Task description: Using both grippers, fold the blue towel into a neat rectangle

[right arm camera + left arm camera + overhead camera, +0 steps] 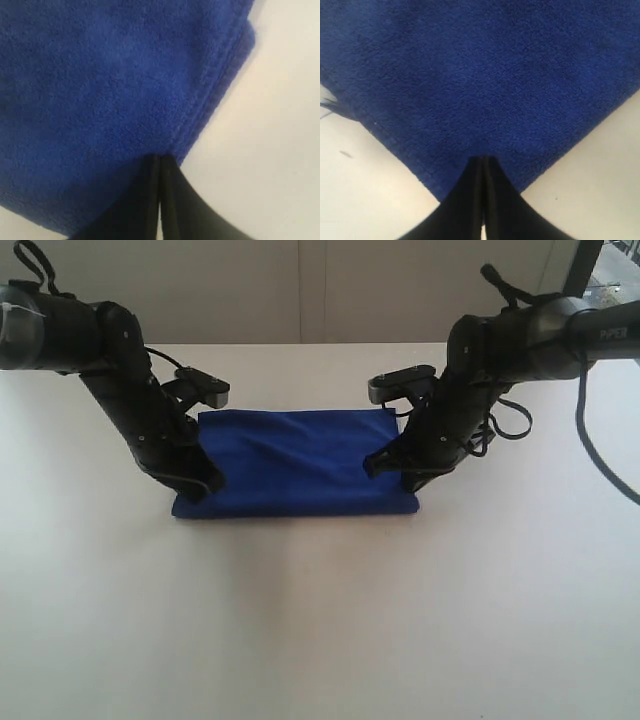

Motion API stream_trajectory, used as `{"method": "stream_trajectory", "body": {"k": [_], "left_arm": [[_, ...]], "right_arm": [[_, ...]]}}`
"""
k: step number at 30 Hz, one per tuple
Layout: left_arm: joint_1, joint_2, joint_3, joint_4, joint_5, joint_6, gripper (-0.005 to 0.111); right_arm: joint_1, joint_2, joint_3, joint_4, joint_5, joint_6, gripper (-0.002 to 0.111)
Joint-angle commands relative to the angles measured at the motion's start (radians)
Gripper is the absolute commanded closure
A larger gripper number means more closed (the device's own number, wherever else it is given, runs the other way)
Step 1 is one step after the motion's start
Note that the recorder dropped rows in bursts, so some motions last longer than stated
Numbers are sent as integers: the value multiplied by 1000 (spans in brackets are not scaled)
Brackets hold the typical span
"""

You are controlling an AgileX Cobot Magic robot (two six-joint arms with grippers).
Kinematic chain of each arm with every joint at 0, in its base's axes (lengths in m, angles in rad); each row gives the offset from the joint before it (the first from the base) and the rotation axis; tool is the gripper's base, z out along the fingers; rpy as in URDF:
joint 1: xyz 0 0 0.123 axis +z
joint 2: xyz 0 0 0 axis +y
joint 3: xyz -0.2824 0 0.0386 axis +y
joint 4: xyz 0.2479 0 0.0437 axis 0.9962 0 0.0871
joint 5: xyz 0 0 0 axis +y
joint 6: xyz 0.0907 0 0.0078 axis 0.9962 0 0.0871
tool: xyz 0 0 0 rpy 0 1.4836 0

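The blue towel [295, 462] lies flat on the white table as a folded rectangle, with a soft wrinkle across its middle. My left gripper [203, 486] is down at the towel's near left corner, and my right gripper [408, 480] at its near right corner. In the left wrist view the left gripper [483, 159] is shut, its tips resting on the towel [485, 75] just inside the corner. The right wrist view shows the right gripper [159, 156] shut too, tips on the towel [100, 90] beside its stitched, layered edge. No cloth shows between either pair of fingers.
Bare white table [320, 620] stretches towards the front and to both sides of the towel. A pale wall [320, 290] rises behind the table's far edge. Loose black cables [600, 455] hang from the right arm.
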Motion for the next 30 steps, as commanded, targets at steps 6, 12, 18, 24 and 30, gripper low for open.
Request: {"method": "stream_trajectory", "body": {"k": [6, 12, 18, 24, 30], "left_arm": [[1, 24, 11, -17, 72, -8, 107], [1, 24, 11, -17, 100, -4, 107], [1, -3, 9, -17, 79, 6, 107], [1, -95, 9, -17, 20, 6, 107], [1, -61, -29, -156, -93, 7, 107]], "right_arm": [[0, 13, 32, 2, 54, 2, 108], [0, 13, 32, 0, 104, 12, 108], [0, -16, 32, 0, 73, 14, 108], [0, -73, 11, -2, 32, 21, 108], [0, -71, -66, 48, -48, 28, 108]]}}
